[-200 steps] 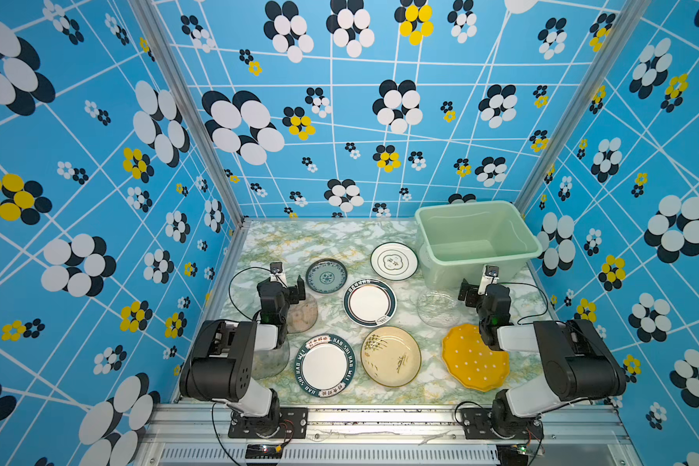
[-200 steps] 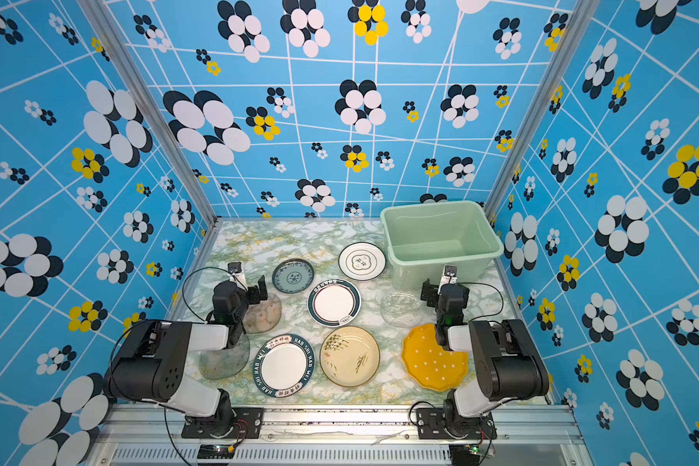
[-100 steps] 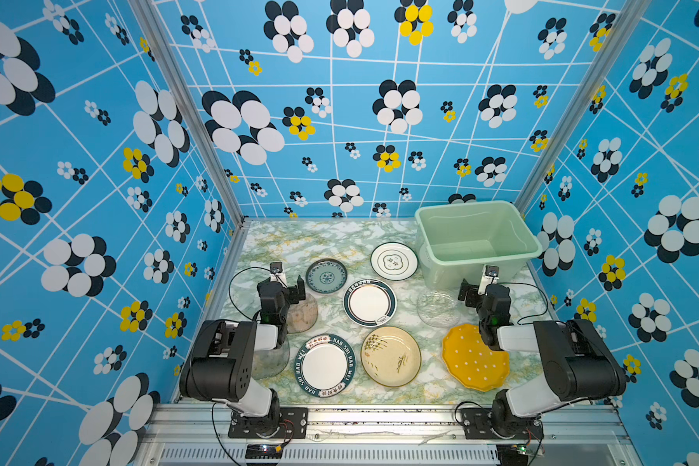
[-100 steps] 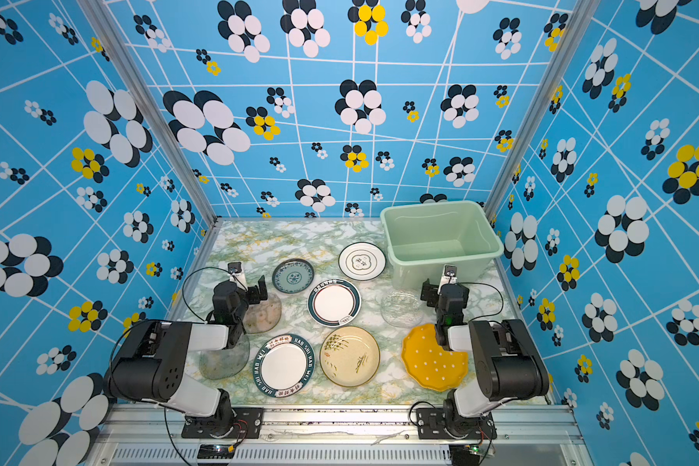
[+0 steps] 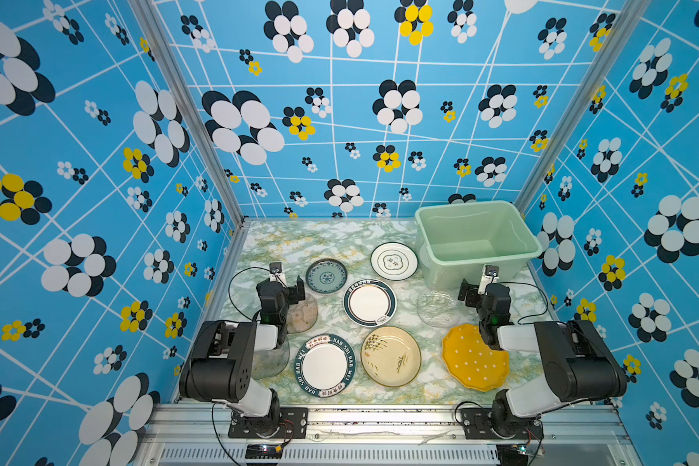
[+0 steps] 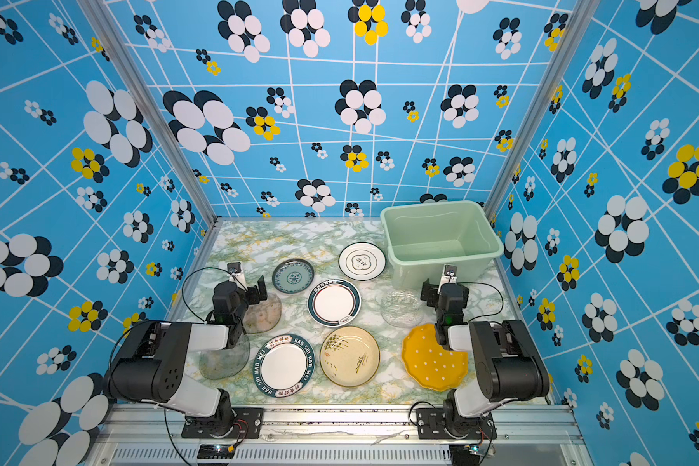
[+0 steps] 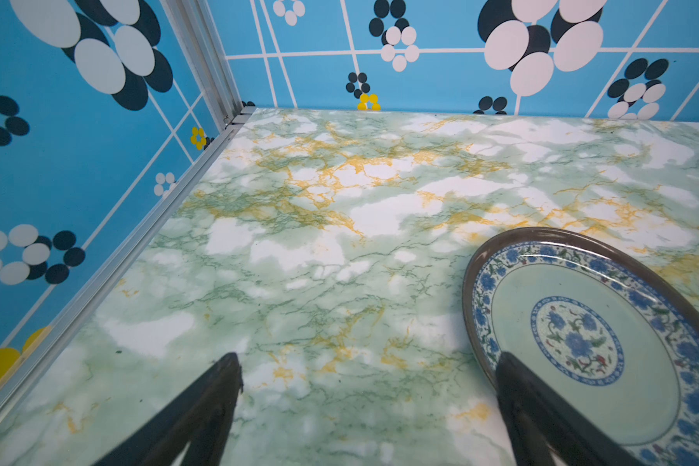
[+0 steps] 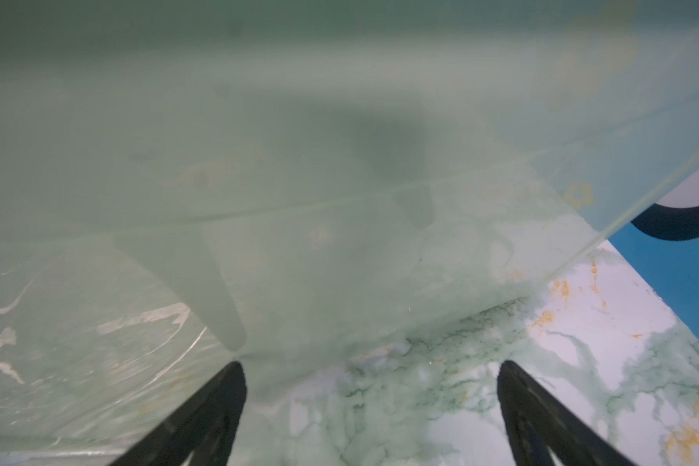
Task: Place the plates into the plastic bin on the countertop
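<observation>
Marble-patterned countertop [image 5: 319,238] carries all the plates [image 5: 370,302]; the plastic bin [image 5: 448,274] at its far right corner sits empty. Spread wide, the left gripper [image 7: 368,363] and right gripper [image 8: 370,367] hold nothing. First pickup looks pending: pinch a rim, probably the clear glass plate [image 5: 436,308] beside the right gripper.

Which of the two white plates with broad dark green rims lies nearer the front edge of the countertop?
The plate lettered HAO WEI, just left of the beige plate; the other green-rimmed plate sits farther back.

Lab booth: flowered walls [image 5: 340,121], aluminium frame [image 5: 187,109], marble-patterned countertop [image 5: 299,242].
</observation>
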Available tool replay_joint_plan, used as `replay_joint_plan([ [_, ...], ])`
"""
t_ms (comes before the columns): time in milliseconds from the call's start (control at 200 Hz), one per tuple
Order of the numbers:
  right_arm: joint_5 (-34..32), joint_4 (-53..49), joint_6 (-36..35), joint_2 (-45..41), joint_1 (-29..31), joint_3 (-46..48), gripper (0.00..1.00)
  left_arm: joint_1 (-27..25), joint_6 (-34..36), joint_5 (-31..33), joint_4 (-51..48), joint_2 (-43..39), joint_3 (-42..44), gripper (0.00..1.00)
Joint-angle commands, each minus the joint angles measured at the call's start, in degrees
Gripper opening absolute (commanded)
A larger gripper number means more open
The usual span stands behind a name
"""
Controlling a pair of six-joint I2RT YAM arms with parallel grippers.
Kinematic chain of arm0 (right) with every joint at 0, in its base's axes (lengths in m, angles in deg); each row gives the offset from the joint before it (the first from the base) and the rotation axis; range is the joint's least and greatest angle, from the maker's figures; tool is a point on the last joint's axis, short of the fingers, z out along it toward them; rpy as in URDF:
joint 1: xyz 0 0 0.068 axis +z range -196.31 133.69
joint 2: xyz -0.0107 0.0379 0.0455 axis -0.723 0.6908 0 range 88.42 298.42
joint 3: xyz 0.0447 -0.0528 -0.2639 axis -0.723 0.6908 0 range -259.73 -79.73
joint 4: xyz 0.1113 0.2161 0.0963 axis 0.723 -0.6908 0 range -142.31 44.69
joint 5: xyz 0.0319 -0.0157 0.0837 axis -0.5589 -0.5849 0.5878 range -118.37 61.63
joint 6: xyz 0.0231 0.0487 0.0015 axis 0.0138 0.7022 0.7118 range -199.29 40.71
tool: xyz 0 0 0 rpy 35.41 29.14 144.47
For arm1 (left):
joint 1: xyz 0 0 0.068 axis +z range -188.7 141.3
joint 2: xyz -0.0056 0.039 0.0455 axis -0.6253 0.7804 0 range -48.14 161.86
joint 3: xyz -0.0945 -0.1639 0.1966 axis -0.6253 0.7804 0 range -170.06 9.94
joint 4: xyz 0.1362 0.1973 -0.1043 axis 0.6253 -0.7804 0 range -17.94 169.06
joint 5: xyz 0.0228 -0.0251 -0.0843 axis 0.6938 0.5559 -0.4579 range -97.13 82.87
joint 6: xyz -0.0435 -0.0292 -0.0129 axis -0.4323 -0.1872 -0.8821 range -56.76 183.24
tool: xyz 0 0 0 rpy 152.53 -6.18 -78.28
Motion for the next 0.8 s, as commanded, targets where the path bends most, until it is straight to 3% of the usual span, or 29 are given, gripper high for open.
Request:
replay_joint_plan([
  [0,1.7,-11.4,0.0,-6.8,-0.3,-4.6,0.99,-0.2,-1.0,3.9,-5.2,-5.9,-0.6,0.99],
  [80,3.2,-16.2,1.1,-12.1,-0.3,-5.3,0.99,-0.7,-1.3,5.2,-12.1,-11.0,-1.9,0.99],
  [165,6.4,-19.5,3.3,-19.1,-0.3,-5.4,0.99,-0.8,-5.6,7.0,-30.6,-17.1,-8.7,0.99],
  [275,10.6,-30.6,7.5,-28.2,-0.4,-8.8,1.0,-0.8,-15.1,10.2,-55.3,-20.7,-19.6,0.99],
  [400,12.7,-43.5,14.5,-38.3,-0.3,-13.1,0.99,-0.7,-26.9,10.9,-73.4,-23.5,-26.8,0.99],
  [510,12.6,-53.2,21.6,-47.7,-0.3,-15.4,0.99,1.7,-32.4,-1.5,-75.8,-27.9,-26.2,0.99],
  [595,5.1,-64.1,31.6,-54.5,-0.3,-17.6,0.99,4.3,-37.0,-11.9,-72.6,-33.2,-22.6,0.99],
  [670,6.9,-69.5,30.0,-57.9,-0.3,-20.0,0.99,4.4,-40.1,-17.7,-69.7,-37.8,-20.1,0.99],
  [795,8.3,-82.3,29.0,-56.6,-0.4,-27.0,0.99,0.7,-41.3,-21.1,-74.1,-39.9,-23.0,0.99],
])
